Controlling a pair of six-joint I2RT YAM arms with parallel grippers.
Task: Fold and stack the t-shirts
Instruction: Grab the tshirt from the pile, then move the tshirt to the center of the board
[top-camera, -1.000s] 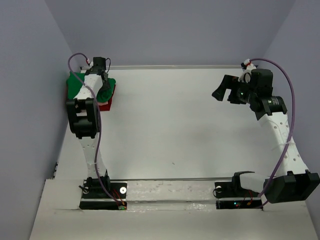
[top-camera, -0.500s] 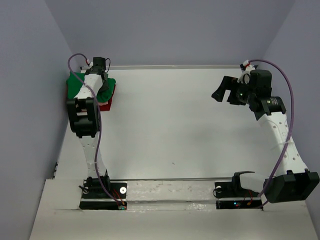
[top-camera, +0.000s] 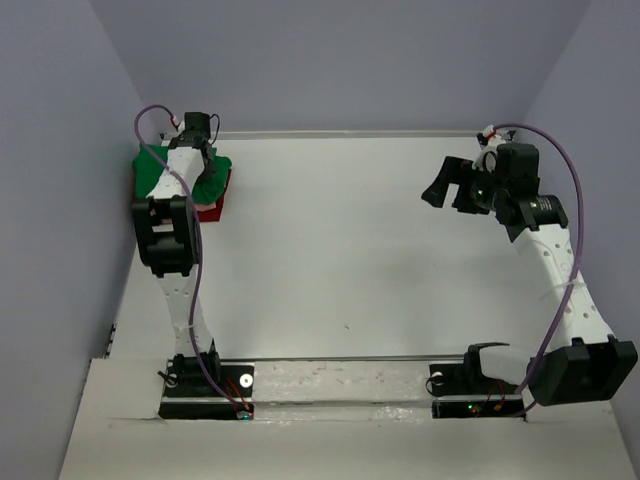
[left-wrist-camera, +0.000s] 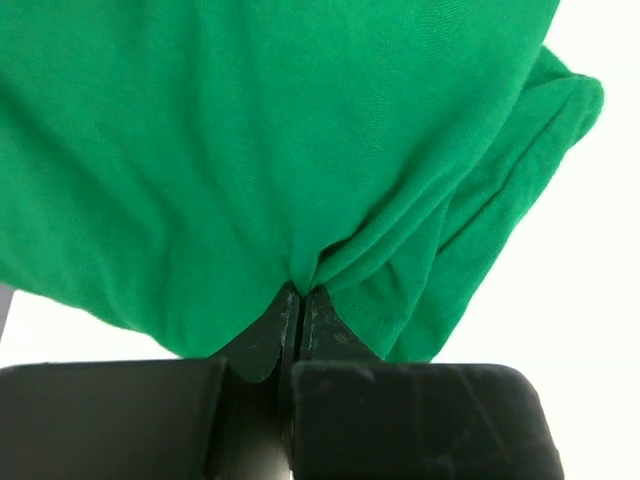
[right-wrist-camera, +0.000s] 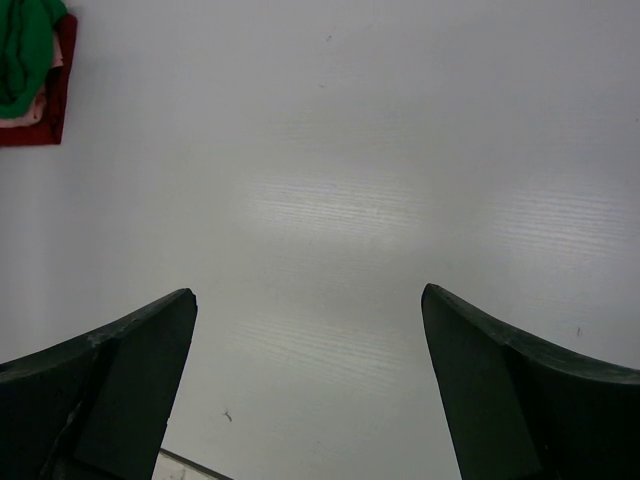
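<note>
White flat surface (top-camera: 350, 230) carries the pile at its far left corner: bright green cloth t-shirt (left-wrist-camera: 250, 130) over a salmon pink t-shirt (right-wrist-camera: 42, 108) and a dark red t-shirt (top-camera: 213, 208). My left gripper (left-wrist-camera: 300, 305) is clamped on a green fold. My right gripper (right-wrist-camera: 308, 292) hangs spread apart, well away.

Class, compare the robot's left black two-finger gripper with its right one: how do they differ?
The left gripper is shut, pinching a fold of the bright green cloth t-shirt; the right gripper is wide open and holds nothing. The left gripper sits at the far left corner of the white table; the right gripper hangs over its far right side. Both are dark-coloured.
</note>
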